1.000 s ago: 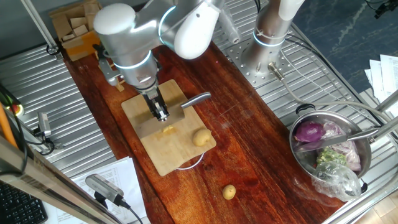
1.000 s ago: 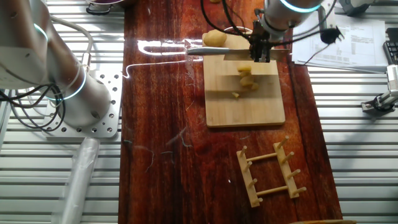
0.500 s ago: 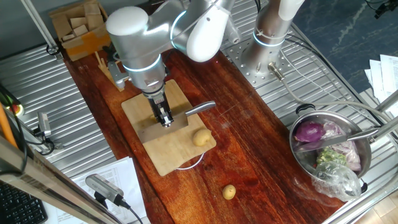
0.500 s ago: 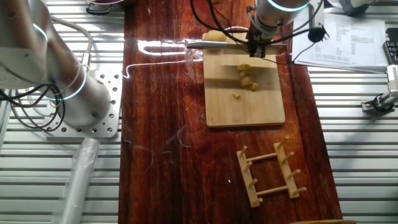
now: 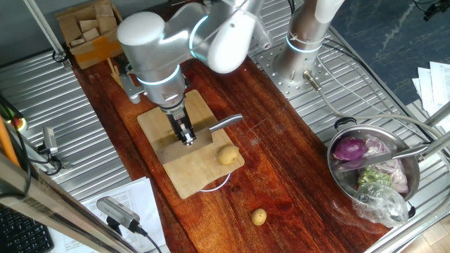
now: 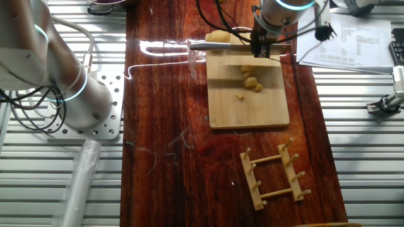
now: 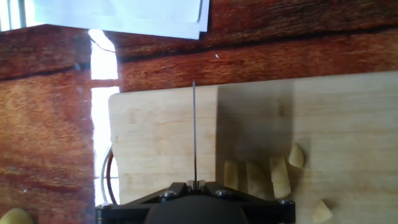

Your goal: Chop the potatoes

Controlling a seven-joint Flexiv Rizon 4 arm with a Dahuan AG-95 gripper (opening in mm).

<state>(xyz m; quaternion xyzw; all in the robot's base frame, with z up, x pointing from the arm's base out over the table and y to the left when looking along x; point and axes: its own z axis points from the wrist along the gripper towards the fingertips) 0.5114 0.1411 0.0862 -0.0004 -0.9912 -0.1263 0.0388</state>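
Note:
My gripper point(image 5: 185, 135) is shut on a knife point(image 5: 225, 124) and holds it low over the wooden cutting board point(image 5: 199, 177), handle toward the table's middle. In the hand view the blade point(image 7: 194, 130) runs edge-on from my gripper point(image 7: 196, 184). Several cut potato pieces point(image 7: 249, 175) lie on the board point(image 7: 149, 137) right of the blade. In the other fixed view the pieces point(image 6: 251, 77) lie just below my gripper point(image 6: 260, 52). A whole larger potato point(image 5: 227, 154) sits at the board's corner. A small potato point(image 5: 259, 216) lies on the dark wooden table.
A steel pot point(image 5: 342, 184) at the right holds a purple onion point(image 5: 349, 149) and scraps. A wooden peg rack point(image 6: 274, 173) lies past the board point(image 6: 252, 107). A second arm's base point(image 5: 302, 42) stands at the back. Papers point(image 6: 363, 41) lie beside the table.
Over the last second my gripper carried the knife from above the cut pieces toward the board's edge by the whole potato. Since half a second ago it has barely moved.

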